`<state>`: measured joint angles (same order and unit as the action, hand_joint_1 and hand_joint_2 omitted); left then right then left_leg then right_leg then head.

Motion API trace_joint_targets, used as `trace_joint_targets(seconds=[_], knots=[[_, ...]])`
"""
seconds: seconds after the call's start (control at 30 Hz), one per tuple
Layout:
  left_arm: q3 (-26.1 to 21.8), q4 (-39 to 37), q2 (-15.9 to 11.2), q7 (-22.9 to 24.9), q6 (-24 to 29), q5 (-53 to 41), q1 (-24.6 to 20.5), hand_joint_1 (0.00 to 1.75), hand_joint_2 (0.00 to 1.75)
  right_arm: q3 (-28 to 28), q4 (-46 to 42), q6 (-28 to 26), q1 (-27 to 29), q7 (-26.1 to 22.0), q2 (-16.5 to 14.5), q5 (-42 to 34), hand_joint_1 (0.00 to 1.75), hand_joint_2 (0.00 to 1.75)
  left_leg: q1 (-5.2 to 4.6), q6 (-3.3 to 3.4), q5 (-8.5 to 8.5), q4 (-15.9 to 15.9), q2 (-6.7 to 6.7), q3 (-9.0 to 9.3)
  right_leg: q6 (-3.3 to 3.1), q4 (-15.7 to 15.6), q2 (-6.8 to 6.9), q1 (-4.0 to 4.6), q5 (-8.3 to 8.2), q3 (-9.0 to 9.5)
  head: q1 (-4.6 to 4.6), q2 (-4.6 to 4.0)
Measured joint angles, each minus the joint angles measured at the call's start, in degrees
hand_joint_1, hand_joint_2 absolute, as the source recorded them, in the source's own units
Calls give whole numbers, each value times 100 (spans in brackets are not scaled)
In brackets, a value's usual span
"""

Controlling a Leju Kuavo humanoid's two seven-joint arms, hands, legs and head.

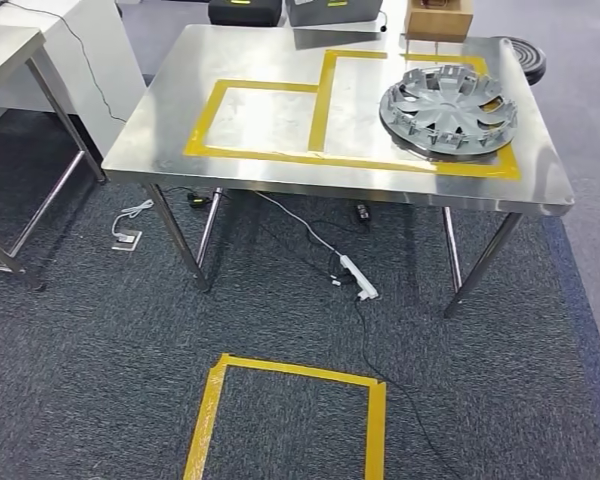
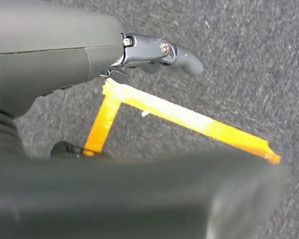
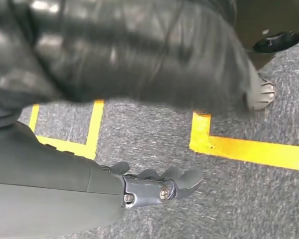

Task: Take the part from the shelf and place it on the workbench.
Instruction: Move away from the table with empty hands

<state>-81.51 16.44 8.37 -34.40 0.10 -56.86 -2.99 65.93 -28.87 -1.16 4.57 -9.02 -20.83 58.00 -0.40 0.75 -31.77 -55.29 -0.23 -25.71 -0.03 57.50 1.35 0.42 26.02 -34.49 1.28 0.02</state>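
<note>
From the head view, the steel workbench (image 1: 169, 120) stands ahead with its near edge running left to right, and bare carpet lies between that edge and a yellow tape square on the floor (image 1: 291, 372) close in front. The part (image 1: 449, 108), a grey wheel cover, lies flat on the right end of the bench inside the yellow tape outline (image 1: 323, 100), its rim close to the near-right tape line and some way in from the bench's right edge; being round, it has no long axis, and its ribbed face looks upward. A second table (image 1: 10, 60) stands well apart on the far left, a cardboard box (image 1: 438, 18) and dark cases sit along the far edge, and a white power strip (image 1: 356, 276) with loose cables lies under the bench between its legs. In the left wrist view the left hand (image 2: 155, 52) hangs over carpet above a corner of floor tape (image 2: 185, 118), fingers extended, holding nothing. In the right wrist view the right hand (image 3: 159, 184) hangs likewise, fingers loosely apart and empty, with yellow floor tape (image 3: 249, 149) beyond it
</note>
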Motion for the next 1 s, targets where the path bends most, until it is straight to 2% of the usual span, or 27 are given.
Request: trace_joint_targets(seconds=[0.07, 0.13, 0.3, 0.33, 0.43, 0.47, 0.93, 1.0], knots=[[5, 0, -1, 15, -57, -20, 26, 0, 175, 23, 0, -44, -8, -107, 0, 76, 0, 175, -20, 12, 42, 3, 10, -25, 0, -28, -17, -19, -63, -15, -1, 0], [3, 0, -3, 6, -186, 59, 27, 0, 175, 79, 0, -72, -26, -243, 0, 72, 0, 175, -40, 51, 86, -1, 19, -59, 67, -63, -26, -40, -158, -29, -3, 0], [-4, 0, 13, -39, -344, 151, 30, 0, 175, 225, 0, -78, -49, -352, 0, 13, 0, 175, -56, 94, 145, -10, 22, -105, 121, -110, -29, -55, -251, -46, -1, -1], [-4, 0, 15, -42, -346, 155, 30, 0, 175, 239, 0, -78, -49, -354, 0, 11, 0, 131, -59, 96, 147, -11, 23, -107, 128, -111, -29, -58, -257, -47, -2, -1], [-5, 0, 14, -44, -350, 159, 30, 0, 44, 275, 0, -74, -53, -354, 0, 11, 0, 0, -65, 103, 153, -13, 23, -111, 137, -112, -29, -63, -264, -51, -3, -1], [-5, 0, 13, -44, -361, 160, 31, 0, 0, 284, 0, -69, -54, -353, 0, 18, 0, 0, -66, 105, 154, -14, 23, -113, 139, -112, -29, -63, -265, -53, -3, -1], [-110, 2, 23, 14, -437, 187, 33, 0, 0, 609, 2, -79, -116, -480, 0, 456, 0, 0, -60, 97, 161, -14, 22, -124, 139, -111, -30, -62, -266, -64, -3, -1], [-122, 5, 28, 25, -431, 187, 34, 0, 87, 662, 2, -79, -128, -481, 0, 506, 0, 87, -60, 95, 162, -14, 22, -124, 138, -111, -30, -61, -267, -64, -3, -1]])
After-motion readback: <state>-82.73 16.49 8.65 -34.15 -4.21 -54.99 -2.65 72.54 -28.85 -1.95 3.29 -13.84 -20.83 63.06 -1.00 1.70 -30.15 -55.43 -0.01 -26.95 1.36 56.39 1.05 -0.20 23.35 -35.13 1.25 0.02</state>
